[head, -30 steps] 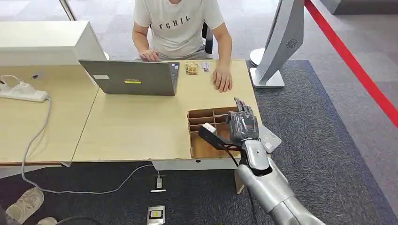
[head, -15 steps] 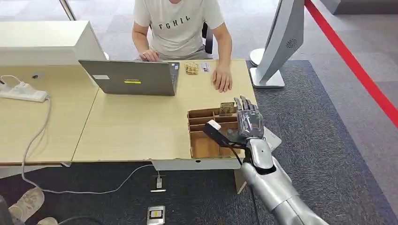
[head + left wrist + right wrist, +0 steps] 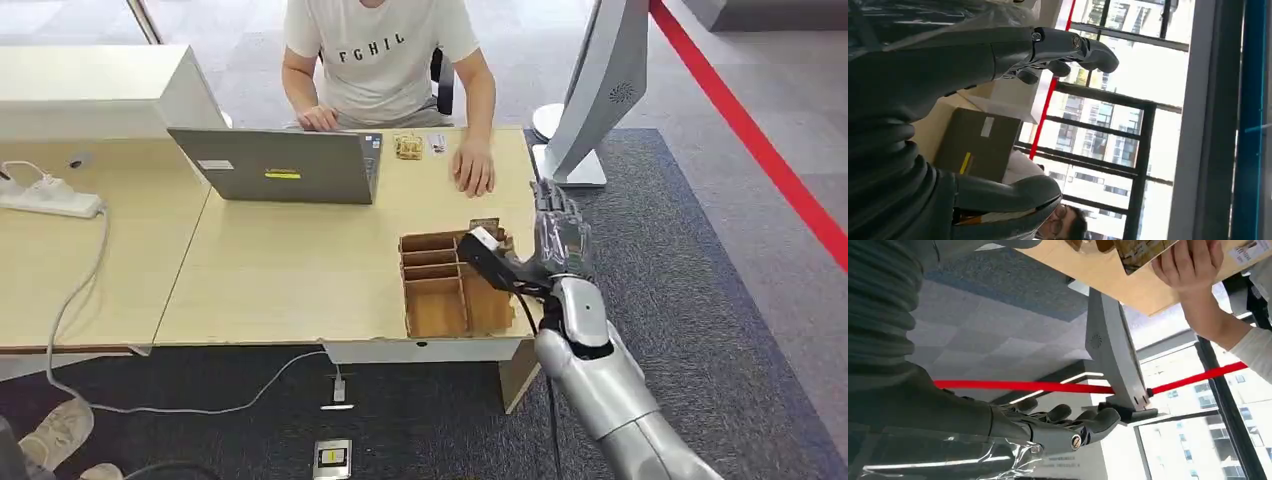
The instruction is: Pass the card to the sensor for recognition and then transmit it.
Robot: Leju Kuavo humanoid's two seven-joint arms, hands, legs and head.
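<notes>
- Our right hand (image 3: 560, 240) hides part of the box (image 3: 440, 285).
- The card (image 3: 1143, 252) is cut off by the frame edge; we cannot read it.

The desk (image 3: 280, 270) is pale wood; the box (image 3: 445, 285) on it is brown cardboard. The laptop (image 3: 275, 165) is grey with a yellow sticker. The person (image 3: 380, 50) wears a white shirt with dark letters. The carpet (image 3: 690, 300) is dark grey, the barrier belt (image 3: 760, 140) red, and the stand (image 3: 590, 90) light grey. The right hand (image 3: 560, 240) is dark grey on a silver arm. The power strip (image 3: 50, 195) is white.
</notes>
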